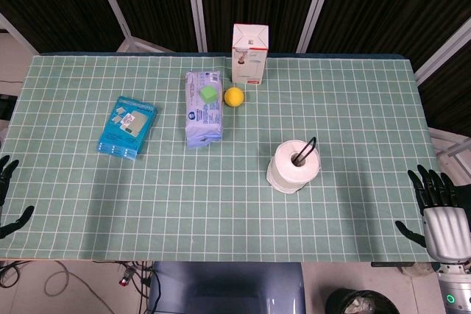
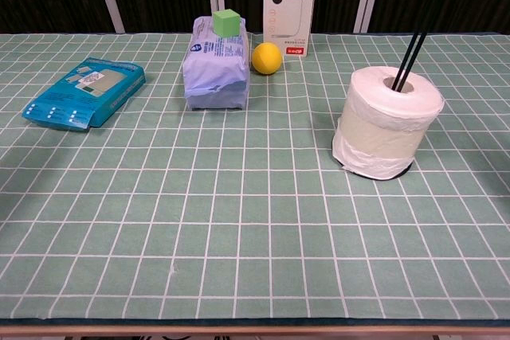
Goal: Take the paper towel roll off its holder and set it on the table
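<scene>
The paper towel roll stands on its holder with bare table all round; the right robot hand and left robot hand, both released with fingers spread, sit at the near corners.

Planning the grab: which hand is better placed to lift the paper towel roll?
The right hand. The paper towel roll stands on the table's right half, nearer it than the left hand. Both hands are open, holding nothing.

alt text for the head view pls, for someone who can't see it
A paper towel roll sits on its black holder on a green gridded table, both hands open at the near corners, touching nothing.
</scene>
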